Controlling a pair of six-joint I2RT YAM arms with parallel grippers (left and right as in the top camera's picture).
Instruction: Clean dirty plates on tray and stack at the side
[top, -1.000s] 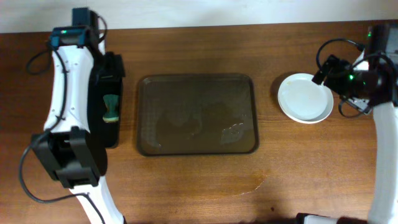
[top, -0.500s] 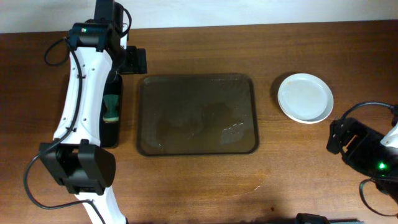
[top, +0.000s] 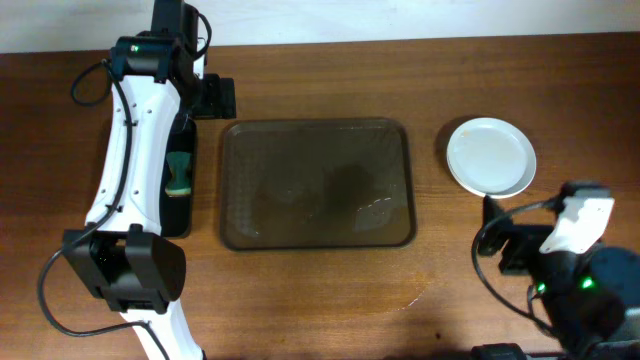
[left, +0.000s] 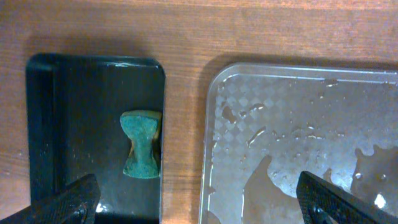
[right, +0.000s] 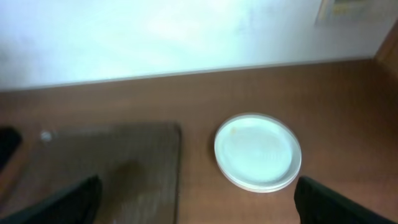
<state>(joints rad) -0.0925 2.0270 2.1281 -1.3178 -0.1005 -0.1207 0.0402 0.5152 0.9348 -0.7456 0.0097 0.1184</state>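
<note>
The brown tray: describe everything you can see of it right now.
The tray is a brown, slightly see-through rounded rectangle with a raised rim and a checkered texture. It lies flat on the wooden table between the black tray and the white plates, touching neither. It holds no plates, and water drops and wet patches cover it.

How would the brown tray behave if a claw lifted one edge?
The tray is probably slippery: water puddles cover it. It looks like thin moulded plastic, so likely light and stiff. Tilted, that water would probably run off.
</note>
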